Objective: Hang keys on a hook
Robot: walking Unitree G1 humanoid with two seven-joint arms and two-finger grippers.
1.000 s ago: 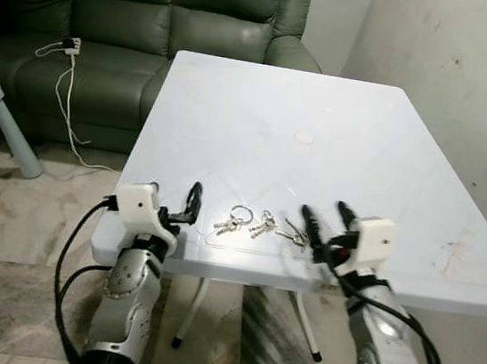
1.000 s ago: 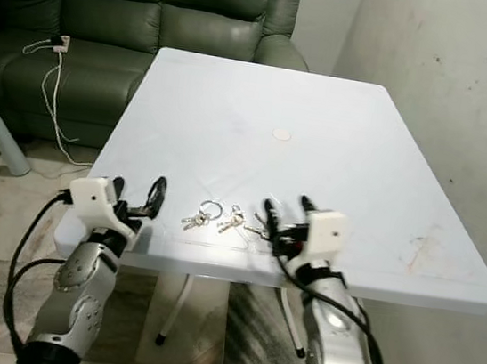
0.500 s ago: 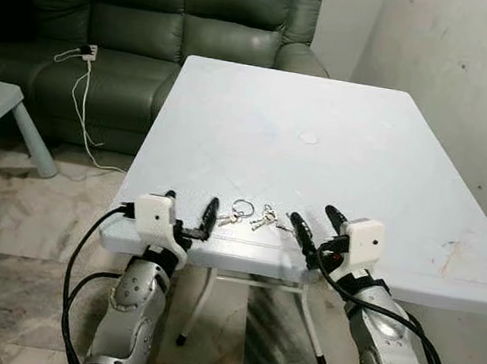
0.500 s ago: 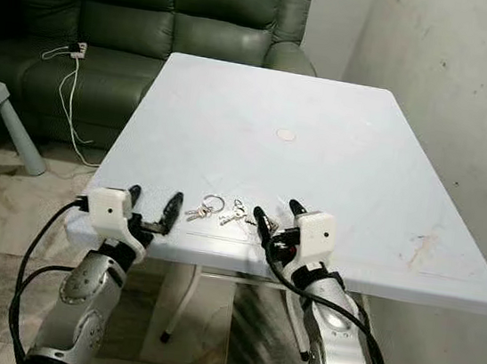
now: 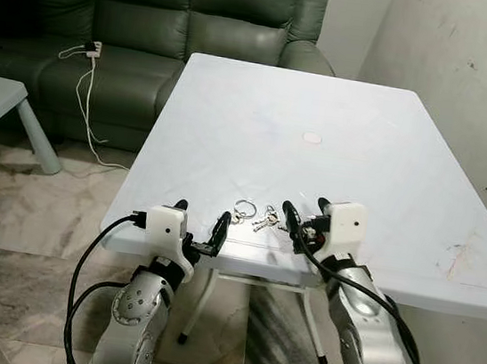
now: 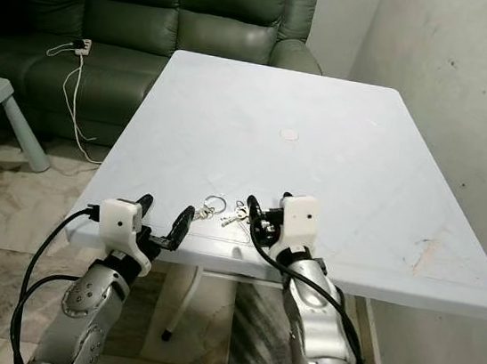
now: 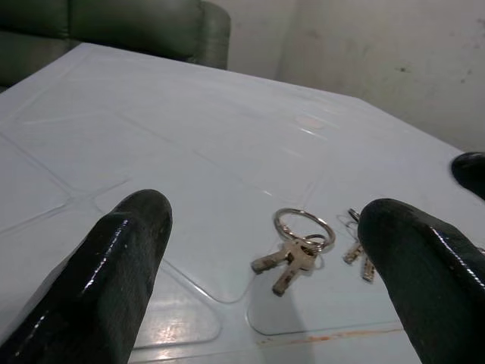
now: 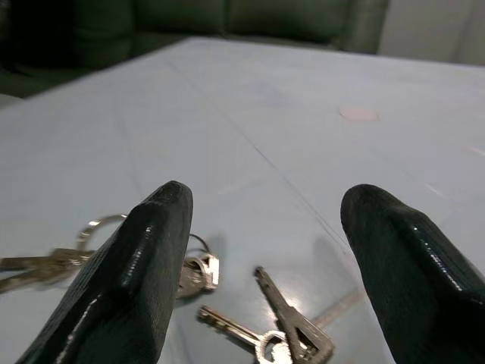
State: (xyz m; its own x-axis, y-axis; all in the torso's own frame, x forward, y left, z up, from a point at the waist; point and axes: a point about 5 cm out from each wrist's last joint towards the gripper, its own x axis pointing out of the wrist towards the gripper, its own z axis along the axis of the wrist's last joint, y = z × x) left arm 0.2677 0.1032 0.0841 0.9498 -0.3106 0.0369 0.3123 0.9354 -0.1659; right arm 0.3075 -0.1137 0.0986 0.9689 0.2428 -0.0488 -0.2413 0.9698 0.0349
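Keys (image 5: 254,218) lie loose near the table's (image 5: 363,162) front edge — nothing picked up. The right gripper (image 5: 303,223), fingers spread wide, hovers at their 3 o'clock; the left gripper (image 5: 199,226), also wide, waits at 8 o'clock — lifting and hanging remain.

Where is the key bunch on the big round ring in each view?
Left eye view: key bunch near the table's front edge, ahead of the left pincer.
Right eye view: same spot, left of the right pincer.
Left wrist view: centre, between the fingers.
Right wrist view: beside one finger, partly hidden.
Shared landmark: round mark on the table.
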